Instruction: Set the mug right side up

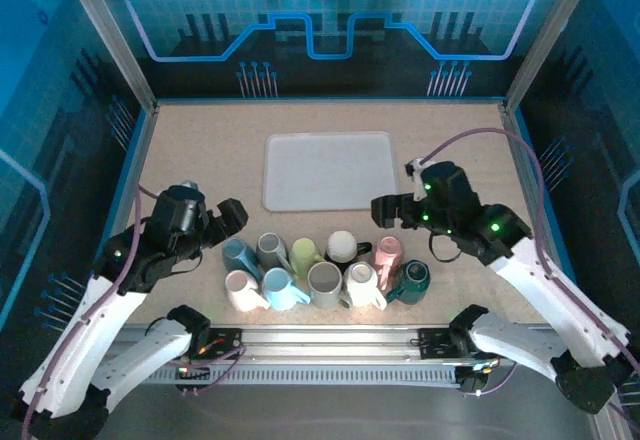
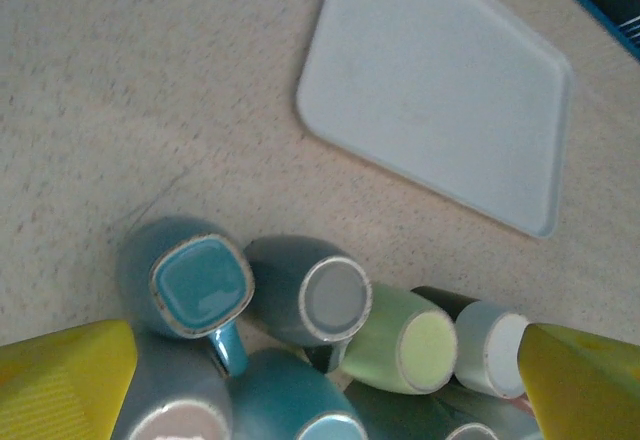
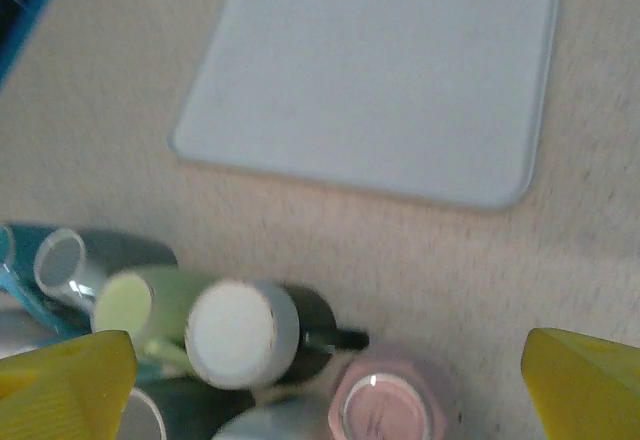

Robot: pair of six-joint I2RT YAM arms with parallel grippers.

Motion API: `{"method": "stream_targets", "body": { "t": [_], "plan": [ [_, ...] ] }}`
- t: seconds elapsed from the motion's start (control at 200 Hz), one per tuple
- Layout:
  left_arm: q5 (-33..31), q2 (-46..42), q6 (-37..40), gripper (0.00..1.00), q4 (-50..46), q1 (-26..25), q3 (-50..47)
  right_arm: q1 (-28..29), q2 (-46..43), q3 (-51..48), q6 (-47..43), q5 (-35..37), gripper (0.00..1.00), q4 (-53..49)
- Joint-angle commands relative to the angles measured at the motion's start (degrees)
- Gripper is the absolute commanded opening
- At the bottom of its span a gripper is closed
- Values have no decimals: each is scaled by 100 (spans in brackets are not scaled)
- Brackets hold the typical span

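We are poising left gripper (image 1: 222,224) and right gripper (image 1: 388,210), jaws apart, by the inverted mug (image 1: 342,245) — likely stiff, slick, breakable, best pinched across its wall.

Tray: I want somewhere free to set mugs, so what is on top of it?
Nothing lies on the tray; its whole surface shows bare. The mugs sit clustered on the table nearer the arms. What lies beneath the tray is covered.
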Motion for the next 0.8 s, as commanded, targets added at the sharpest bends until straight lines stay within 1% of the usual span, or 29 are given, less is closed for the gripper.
{"method": "stream_targets", "body": {
  "t": [0.0, 0.085, 0.165, 0.205, 0.26, 0.29, 0.36, 0.415, 0.48, 0.615, 0.795],
  "plan": [
    [415, 51, -364, 99, -27, 64, -435, 111, -124, -103, 506, -128, 100, -276],
    [149, 156, -72, 99, -29, 125, -500, 117, -128, -244, 506, -221, 100, 26],
    [112, 483, 351, 99, -80, 313, -500, 145, -63, -206, 224, -610, 100, 150],
    [18, 709, 286, 99, -221, 380, -500, 197, -40, -176, 146, -645, 100, 159],
    [-154, 958, 40, 99, -386, 462, -559, 259, 11, -115, 163, -448, 100, 58],
    [-82, 1028, -73, 99, -339, 528, -638, 280, 39, -94, 149, -382, 100, 20],
    [369, 1015, -173, 98, 91, 620, -963, 297, 67, -115, 151, -372, 99, 21],
    [541, 976, -339, 96, 392, 638, -1166, 310, 68, -192, 149, -443, 98, 90],
    [549, 1025, -493, 95, 656, 647, -1321, 323, 126, -254, 119, -479, 96, 149],
    [470, 1456, -572, 94, 861, 776, -1304, 349, 289, -196, 96, -389, 96, 59],
    [677, 1889, -659, 90, 1162, 832, -1349, 386, 358, -202, 132, -208, 95, 60]
  ]
}}
